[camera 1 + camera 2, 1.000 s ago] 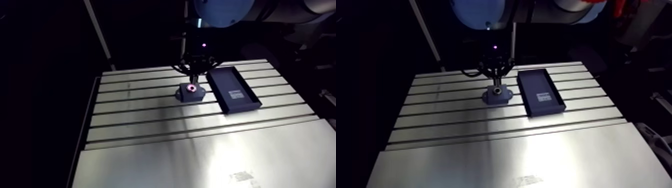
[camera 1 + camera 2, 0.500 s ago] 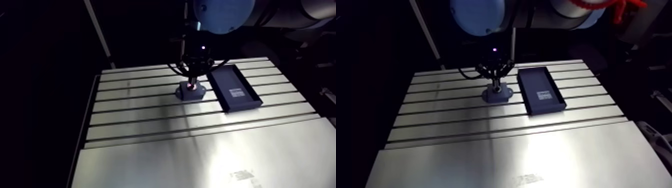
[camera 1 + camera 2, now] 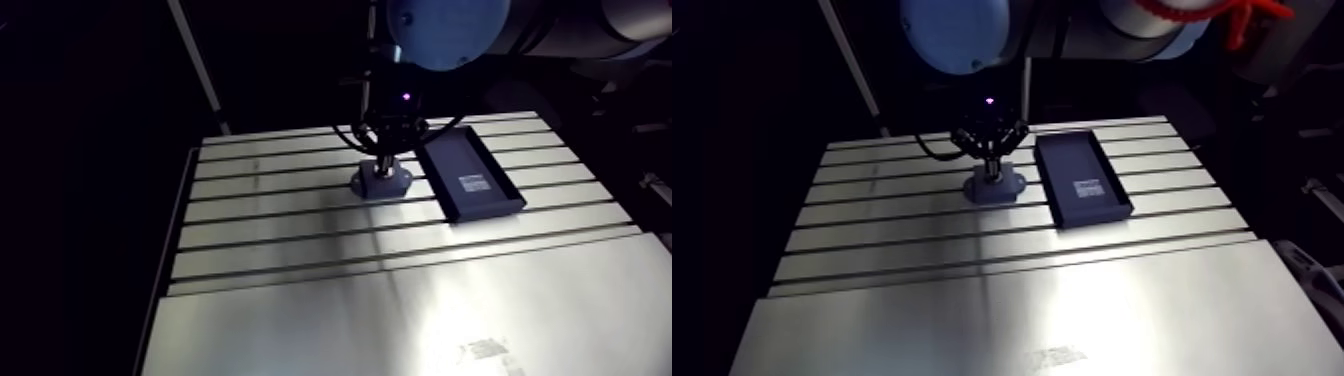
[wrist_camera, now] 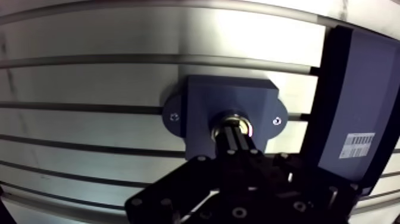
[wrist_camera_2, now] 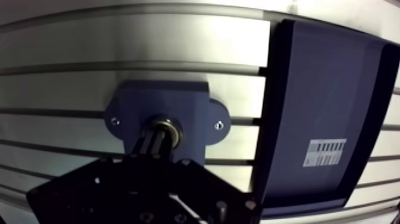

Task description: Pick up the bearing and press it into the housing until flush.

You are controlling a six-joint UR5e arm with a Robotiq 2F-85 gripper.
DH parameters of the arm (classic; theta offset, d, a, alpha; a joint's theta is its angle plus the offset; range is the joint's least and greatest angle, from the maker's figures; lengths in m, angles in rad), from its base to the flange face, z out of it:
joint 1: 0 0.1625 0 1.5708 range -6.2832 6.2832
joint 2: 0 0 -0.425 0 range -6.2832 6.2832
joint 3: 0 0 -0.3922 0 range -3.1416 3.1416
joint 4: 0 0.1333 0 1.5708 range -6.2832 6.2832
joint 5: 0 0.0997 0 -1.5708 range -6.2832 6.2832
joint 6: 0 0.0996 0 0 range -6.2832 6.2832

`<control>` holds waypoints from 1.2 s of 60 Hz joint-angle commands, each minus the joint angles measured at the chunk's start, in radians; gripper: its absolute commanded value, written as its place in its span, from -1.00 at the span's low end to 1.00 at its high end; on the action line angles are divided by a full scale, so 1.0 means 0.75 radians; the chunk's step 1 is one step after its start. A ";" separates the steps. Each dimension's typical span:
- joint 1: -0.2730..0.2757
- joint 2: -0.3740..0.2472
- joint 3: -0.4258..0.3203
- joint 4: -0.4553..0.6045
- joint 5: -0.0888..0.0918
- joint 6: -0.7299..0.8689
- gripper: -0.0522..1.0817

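While I am watching through the wrist view, the gripper (image 4: 235, 134) is holding its two fingers drawn together, tips meeting the metal bearing (image 4: 232, 116), which is sitting in the bore of the dark blue housing (image 4: 229, 95). In the arm view, the dark labelled tray (image 3: 1082, 180) is lying at three o'clock of the housing, just beside it, on the slotted table (image 3: 300, 290).

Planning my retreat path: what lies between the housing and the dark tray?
Only bare slotted table, seen in the wrist view; housing and tray stand apart.
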 commanded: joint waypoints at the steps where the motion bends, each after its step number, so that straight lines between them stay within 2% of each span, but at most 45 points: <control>1: 0.000 0.001 0.000 0.000 0.000 -0.002 0.97; 72: -0.002 0.014 0.011 -0.004 -0.002 -0.004 0.96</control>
